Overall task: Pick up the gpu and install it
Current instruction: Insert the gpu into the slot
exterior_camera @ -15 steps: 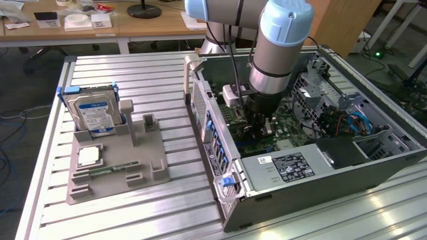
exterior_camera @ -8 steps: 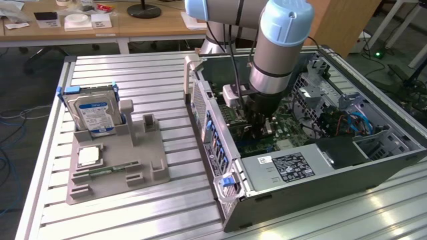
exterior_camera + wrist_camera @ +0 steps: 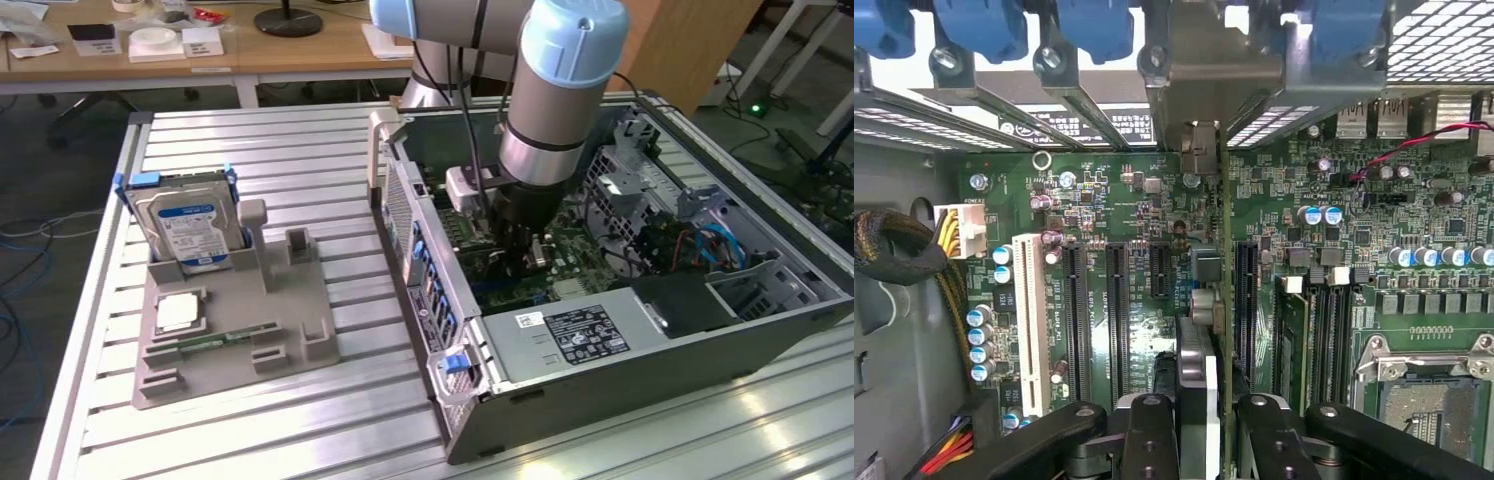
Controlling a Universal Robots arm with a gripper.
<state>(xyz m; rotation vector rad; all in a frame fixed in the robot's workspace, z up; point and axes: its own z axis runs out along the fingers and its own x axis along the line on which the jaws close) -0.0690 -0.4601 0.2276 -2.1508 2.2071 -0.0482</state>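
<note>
In the wrist view the gripper (image 3: pixel 1199 425) is closed on the gpu (image 3: pixel 1199 330), which it holds edge-on between its black fingers (image 3: pixel 1149 435), directly above the motherboard (image 3: pixel 1114 210) amid the black expansion slots (image 3: pixel 1116 320). Beyond lie the blue slot latches (image 3: pixel 984 25) at the case's rear wall. In the exterior view, the arm reaches down inside the open computer case (image 3: pixel 747 340); well apart, toward that view's left, a grey fixture (image 3: pixel 227 330) carries a hard drive (image 3: pixel 187 225).

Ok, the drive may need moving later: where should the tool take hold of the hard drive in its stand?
Likely its upper half, from above, fingers across the two flat faces: the hard drive stands upright with its lower end sunk in the grey stand.
</note>
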